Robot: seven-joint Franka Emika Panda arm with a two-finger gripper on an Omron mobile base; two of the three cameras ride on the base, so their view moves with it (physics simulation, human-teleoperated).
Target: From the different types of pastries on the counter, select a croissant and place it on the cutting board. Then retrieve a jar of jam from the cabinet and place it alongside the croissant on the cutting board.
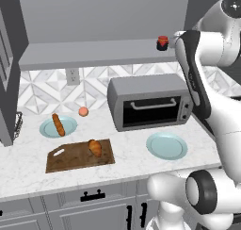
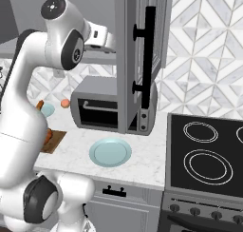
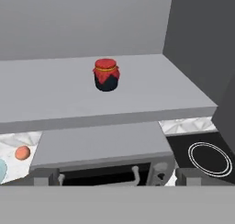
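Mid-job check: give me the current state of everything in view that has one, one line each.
croissant: lying on the cutting board.
jar of jam: upright on the cabinet shelf, lid on, not gripped.
baguette-like pastry: lying on its teal plate.
second teal plate: bare.
toaster oven: door shut.
cabinet door: swung open.
gripper: open, per its reading.
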